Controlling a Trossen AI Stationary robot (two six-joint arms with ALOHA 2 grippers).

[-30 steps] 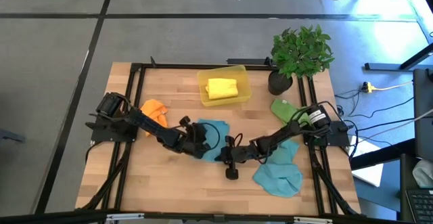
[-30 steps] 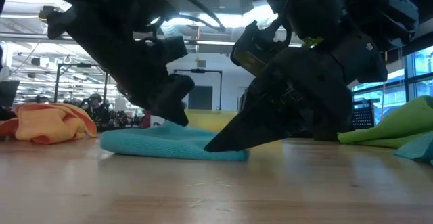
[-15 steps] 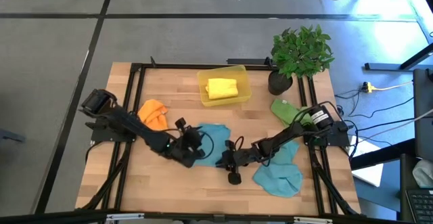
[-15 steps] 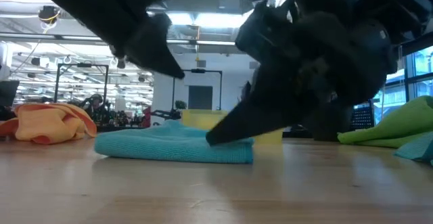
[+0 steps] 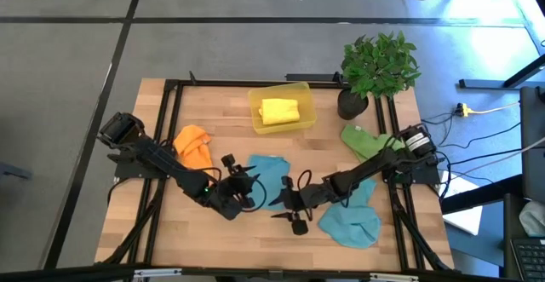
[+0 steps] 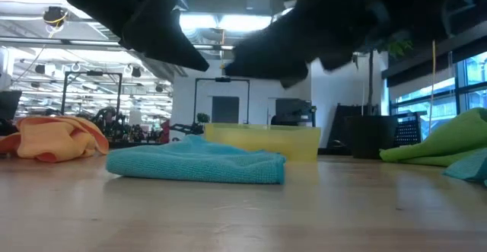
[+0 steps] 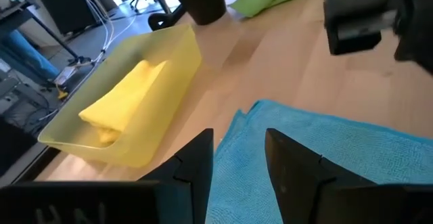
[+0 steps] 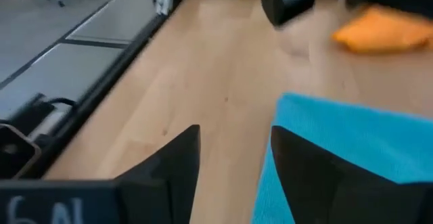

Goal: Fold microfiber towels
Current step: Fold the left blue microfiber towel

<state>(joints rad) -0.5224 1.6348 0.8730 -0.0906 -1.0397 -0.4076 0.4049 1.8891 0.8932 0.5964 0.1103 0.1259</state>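
High view: folded teal-blue microfiber towel [image 5: 266, 174] lies mid-table on the light wooden table [image 5: 213, 112]; left gripper [image 5: 241, 190] and right gripper [image 5: 290, 211] sit at its near corners, neither holding cloth. A second, crumpled teal-blue towel [image 5: 351, 221] lies under the right arm; orange towel [image 5: 194, 144] left, green towel [image 5: 362, 139] right by the potted plant [image 5: 375, 67], folded yellow towel [image 5: 279, 111] inside the translucent yellow plastic bin [image 5: 255, 103]. Low view: folded teal towel [image 6: 196, 164] flat on the wood, both dark grippers lifted clear above it. Left wrist view: fingers [image 7: 199, 166] apart, empty, over the teal towel. Right wrist view: fingers [image 8: 308, 166] apart, empty, at the towel's edge.
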